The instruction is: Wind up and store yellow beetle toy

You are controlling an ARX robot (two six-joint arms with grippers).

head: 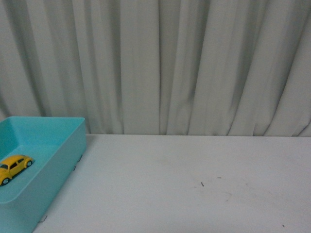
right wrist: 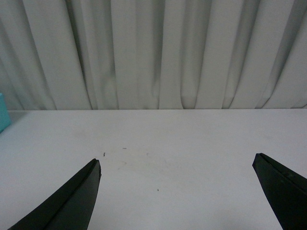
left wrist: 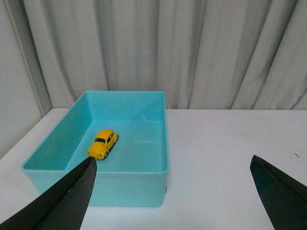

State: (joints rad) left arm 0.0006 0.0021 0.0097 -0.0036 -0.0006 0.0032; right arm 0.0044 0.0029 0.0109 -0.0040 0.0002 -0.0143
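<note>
Your yellow beetle toy [left wrist: 103, 143] is sitting on its wheels inside the turquoise bin [left wrist: 117, 189], out on the open floor of it, nearer the bin's left wall than its right and touching neither. In the front view the same car [head: 14, 168] shows low at the left, and the bin [head: 58, 160] takes up the table's [head: 194, 184] left side, its far wall close to the curtain [head: 170, 63].

Look at your left gripper [left wrist: 172, 211]: the jaws are spread wide, one dark fingertip [left wrist: 67, 201] crossing in front of the bin's near wall and the other well off to the side over bare tabletop. There's nothing between them. The gripper hangs on the near side of the bin and the car is well apart from both fingers.

Your right gripper [right wrist: 177, 201] is spread just as wide and holds nothing. Its fingertips [right wrist: 72, 201] frame bare white tabletop, and only a sliver of the bin's turquoise [right wrist: 2, 112] peeks in at one edge of that wrist view, so this gripper is far from the bin.

A few small dark specks [head: 202, 184] mark the tabletop toward the right half, and you can see them from the right wrist too [right wrist: 104, 154]. Neither arm shows in the front view. The grey-white curtain runs behind the whole back edge of the table.
</note>
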